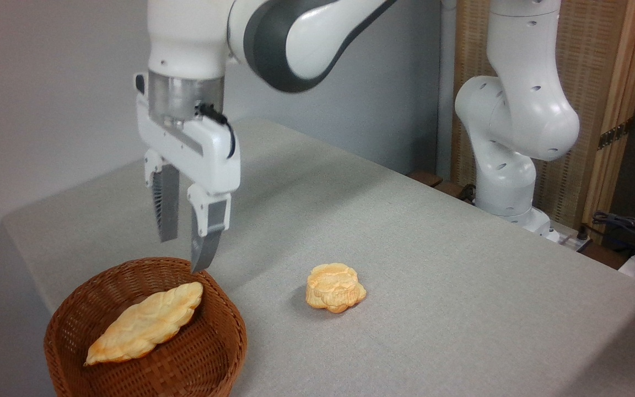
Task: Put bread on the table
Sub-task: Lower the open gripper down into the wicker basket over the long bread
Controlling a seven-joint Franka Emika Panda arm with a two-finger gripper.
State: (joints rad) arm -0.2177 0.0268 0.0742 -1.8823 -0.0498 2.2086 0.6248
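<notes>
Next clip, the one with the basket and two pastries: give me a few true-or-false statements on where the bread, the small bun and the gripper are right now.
1. The bread lies inside the basket. True.
2. The gripper is shut on the bread. False: its fingers are apart and empty, above the basket's far rim.
3. The small bun sits on the table, outside the basket. True.
4. The bun touches the basket. False: bare cloth lies between them.
5. The bread stands upright on one pointed end. False: it lies lengthwise, slanted across the basket, one tip leaning on the wall.
</notes>
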